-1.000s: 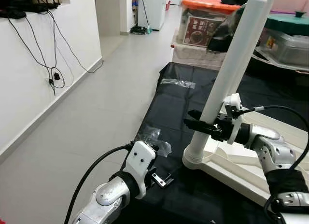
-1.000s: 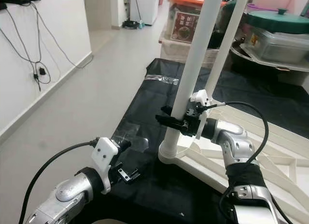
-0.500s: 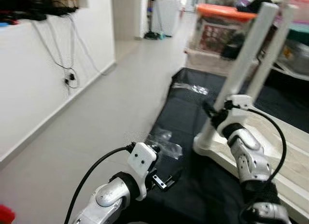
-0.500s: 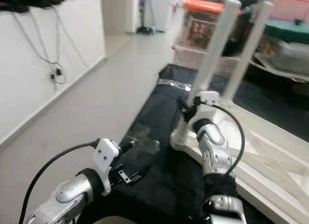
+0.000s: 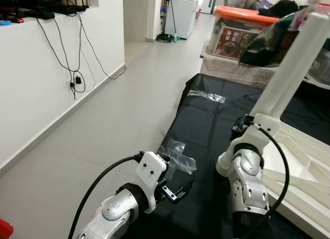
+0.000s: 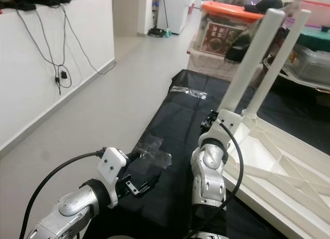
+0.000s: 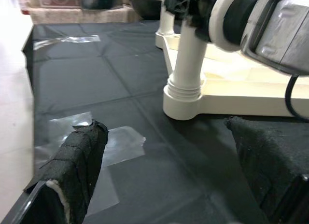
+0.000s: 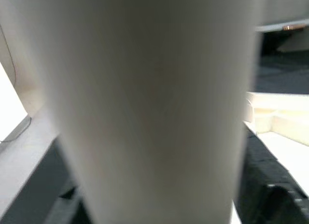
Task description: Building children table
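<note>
a pale tiled floor (image 5: 103, 120) runs along a white wall (image 5: 36, 79) with dangling black cables (image 5: 72, 48). on a table top lies a black sheet (image 6: 175, 146), and on the sheet rests the upside-down white children's table (image 6: 278, 167), its ribbed underside facing up. behind the sheet stand storage boxes, one with an orange lid (image 6: 234, 12) and one with a dark green lid (image 6: 314, 38).

two white table legs rise from the table's near corner region: the near leg (image 6: 250, 61) stands in a round socket at the corner, its ribbed collar seated on the table frame (image 7: 186, 96), and a second leg (image 6: 276, 64) stands behind it. both lean slightly to the right in the head views.

the right arm (image 5: 247, 182) reaches up to the near leg low on its shaft, with the right gripper (image 6: 210, 119) at the leg just above the socket. the right wrist view shows the leg's blurred white shaft very close; whether the fingers are clamped on it i cannot tell.

the left gripper (image 7: 169, 180) hovers low over the sheet's near edge, its padded black fingers (image 7: 77, 166) spread wide with nothing between them, pointing toward the socket. pieces of clear tape (image 5: 178, 154) lie on the sheet just ahead of it, and another strip (image 5: 206, 96) lies farther back.
</note>
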You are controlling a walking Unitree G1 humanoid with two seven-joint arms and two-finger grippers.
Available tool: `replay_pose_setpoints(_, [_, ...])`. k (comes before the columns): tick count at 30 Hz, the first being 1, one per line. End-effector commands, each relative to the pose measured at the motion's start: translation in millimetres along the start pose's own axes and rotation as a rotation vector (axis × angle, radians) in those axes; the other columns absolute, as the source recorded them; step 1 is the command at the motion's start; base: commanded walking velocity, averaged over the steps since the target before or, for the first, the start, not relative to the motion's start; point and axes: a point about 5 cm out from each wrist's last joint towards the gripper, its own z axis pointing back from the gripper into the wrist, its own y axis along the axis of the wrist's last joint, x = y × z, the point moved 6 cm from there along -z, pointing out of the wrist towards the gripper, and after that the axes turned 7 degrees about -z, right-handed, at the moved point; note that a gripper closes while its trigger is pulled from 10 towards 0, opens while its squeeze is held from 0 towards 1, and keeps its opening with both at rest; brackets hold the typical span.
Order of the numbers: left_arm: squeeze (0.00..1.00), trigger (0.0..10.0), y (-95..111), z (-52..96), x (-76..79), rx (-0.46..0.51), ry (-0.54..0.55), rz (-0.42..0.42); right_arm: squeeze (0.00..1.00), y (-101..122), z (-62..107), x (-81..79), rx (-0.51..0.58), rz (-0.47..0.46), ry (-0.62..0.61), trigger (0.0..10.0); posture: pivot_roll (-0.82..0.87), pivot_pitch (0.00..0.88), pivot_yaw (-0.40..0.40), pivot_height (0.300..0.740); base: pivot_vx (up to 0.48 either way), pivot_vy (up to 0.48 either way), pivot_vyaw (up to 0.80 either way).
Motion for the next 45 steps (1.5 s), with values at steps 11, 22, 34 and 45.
replay_pose_setpoints(11, [0.00,10.0,-4.7,3.3,-2.6,-0.011,0.012,-0.004,0.00,24.4,-5.9,-31.5,-0.114,-0.116,0.642,10.0,0.19,0.000,-0.085,0.740,0.000,0.000,0.00])
replay_pose_setpoints(22, [0.00,10.0,-5.4,2.5,-4.1,-0.011,0.020,0.002,0.00,1.2,61.1,-55.4,-0.407,0.087,1.393,10.0,0.20,0.000,-0.093,0.740,0.000,0.000,0.00])
replay_pose_setpoints(34, [0.00,10.0,-4.4,3.2,-4.7,-0.010,0.019,-0.003,0.00,-2.8,52.7,-59.3,-0.426,0.158,1.444,0.0,0.21,0.000,-0.098,0.740,0.000,0.000,0.00])
replay_pose_setpoints(45, [0.00,10.0,-5.1,3.6,-3.1,-0.011,0.015,-0.006,0.00,-12.3,-25.5,0.9,-0.230,0.119,0.462,0.0,0.19,0.000,-0.090,0.740,0.000,0.000,0.00])
